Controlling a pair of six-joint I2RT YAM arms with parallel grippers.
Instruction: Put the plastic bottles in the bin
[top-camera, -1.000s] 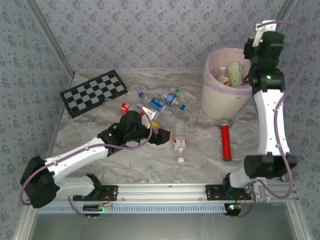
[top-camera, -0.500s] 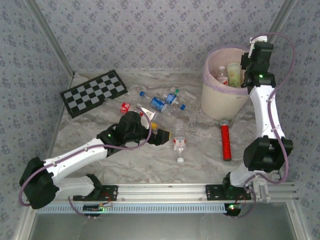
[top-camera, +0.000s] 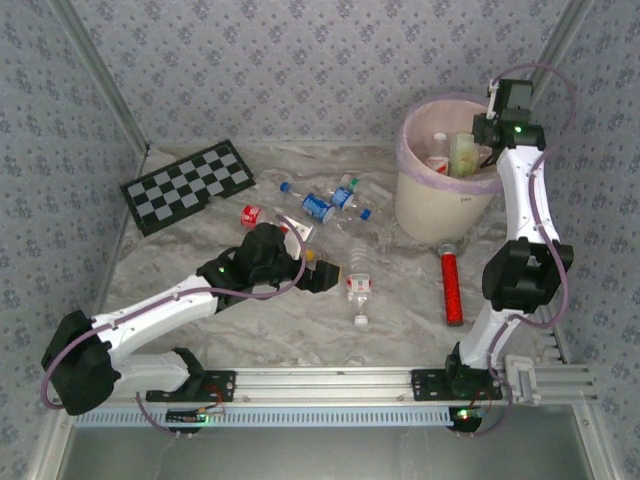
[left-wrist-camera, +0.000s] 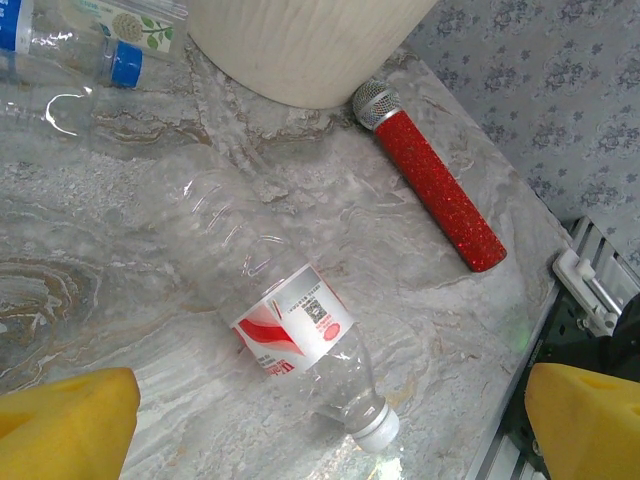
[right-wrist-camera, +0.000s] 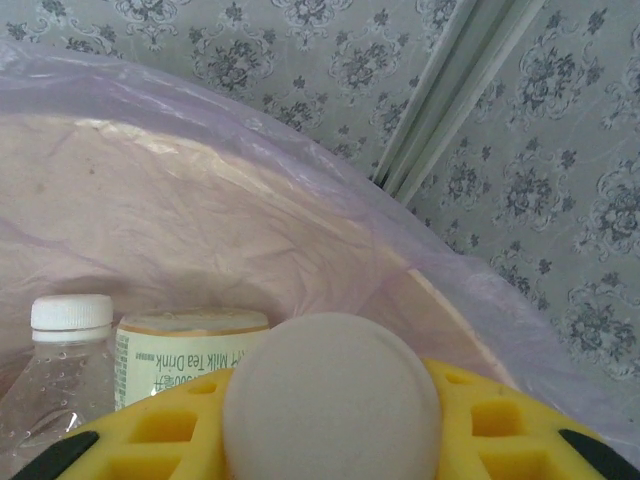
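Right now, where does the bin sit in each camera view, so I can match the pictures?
Top external: the bin stands at upper right, by the back wall.
Left wrist: its cream side crosses the top edge, beside the red microphone.
Right wrist: its pink-lined inside spans left and centre.
Shared landmark: the flowered wallpaper.

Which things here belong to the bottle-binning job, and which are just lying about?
Job: bin; white-capped bottle and milk tea bottle inside it; white-ended bottle in the right gripper; red-labelled bottle on the table below the open left gripper; blue-labelled bottles farther back.
Lying about: red microphone; checkerboard.
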